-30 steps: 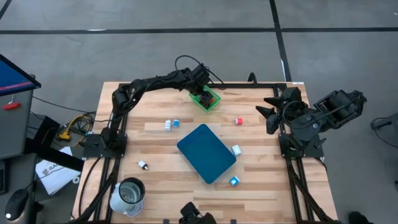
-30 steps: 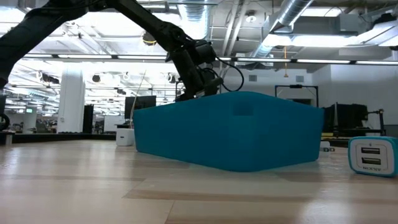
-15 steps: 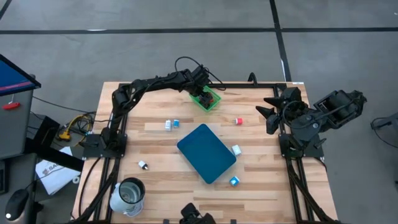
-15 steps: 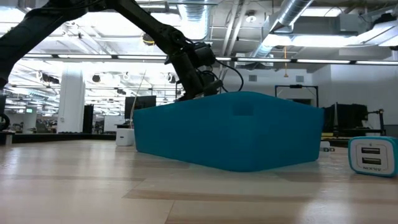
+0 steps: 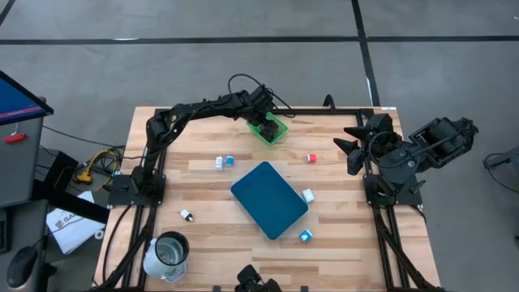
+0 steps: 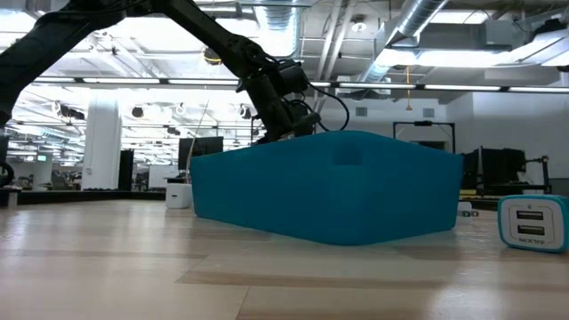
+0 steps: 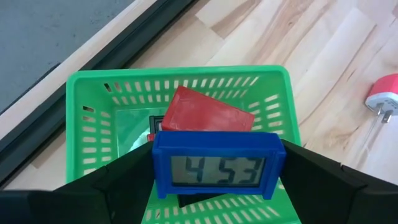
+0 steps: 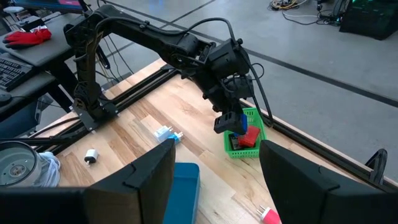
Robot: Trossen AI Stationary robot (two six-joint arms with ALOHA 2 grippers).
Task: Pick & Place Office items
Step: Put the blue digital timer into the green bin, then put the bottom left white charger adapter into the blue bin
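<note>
Best done by lowering the blue clock (image 7: 217,165) straight down and parting the fingers only once it sits well inside the green mesh basket (image 5: 268,128) at the desk's far edge, a little left of the middle; clamped now between the left gripper (image 7: 217,186), just above the basket's open top, display facing the wrist camera. Inside already: a red rectangle (image 7: 207,114) leaning against something dark, so worth setting the clock toward the freer side and not on the red piece's raised edge, where tipping out seems possible. Parked off the desk's right edge, well apart from everything: the right gripper (image 8: 214,180), fingers partly open and holding nothing. Left on the desk (image 5: 203,191), around the teal board (image 5: 269,199) near the middle: two white-and-blue blocks (image 5: 223,162) left of it, one white-and-blue block (image 5: 308,195) touching or just beside its right edge, another (image 5: 305,236) near its front corner, a small red-and-white piece (image 5: 310,157) toward the right edge, a small white-and-black piece (image 5: 186,215) toward the left. Hard to tell: what the dark item under the red rectangle is, and how full the basket is, with the clock covering its near half. From table height, basket hidden behind the teal board.
</note>
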